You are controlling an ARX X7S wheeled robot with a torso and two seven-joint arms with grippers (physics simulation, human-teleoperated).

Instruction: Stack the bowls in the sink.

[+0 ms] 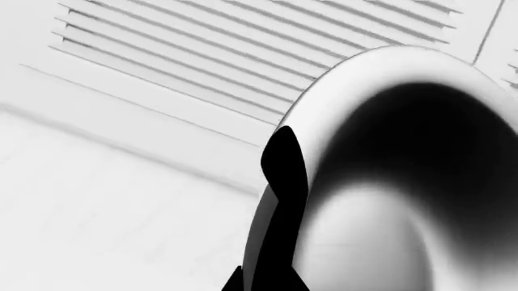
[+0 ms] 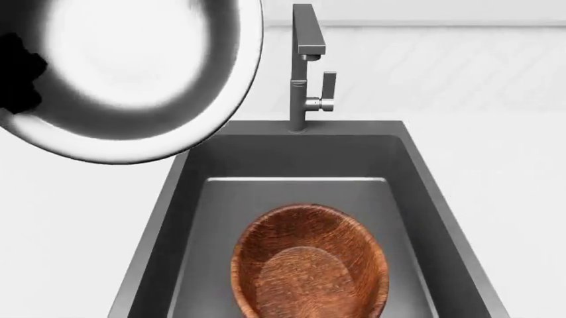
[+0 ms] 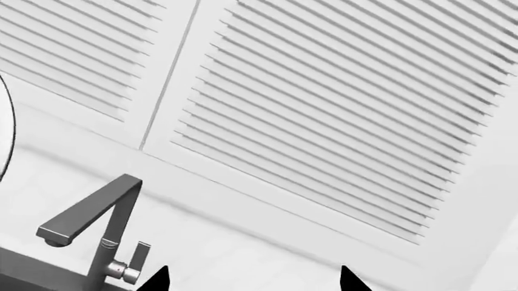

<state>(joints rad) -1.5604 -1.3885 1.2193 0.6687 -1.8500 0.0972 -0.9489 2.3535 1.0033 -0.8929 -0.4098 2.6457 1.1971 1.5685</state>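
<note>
The shiny steel bowl [image 2: 124,73] is held high and tilted, close to the head camera, above the counter left of the sink [image 2: 177,199]. My left gripper [image 1: 285,182] is shut on its rim: one black finger lies over the rim's edge, and the polished inside [image 1: 404,182] faces the wrist camera. In the head view the gripper [image 2: 18,73] is a dark shape at the bowl's left edge. The reddish-brown wooden bowl [image 2: 309,262] rests upright on the sink floor. My right gripper [image 3: 252,280] is open with nothing between its tips, and it does not show in the head view.
A tall square steel faucet [image 2: 305,66] stands behind the basin, and also shows in the right wrist view [image 3: 89,224]. White louvred shutters [image 3: 340,109] cover the back wall. White counter [image 2: 495,172] flanks the sink on both sides.
</note>
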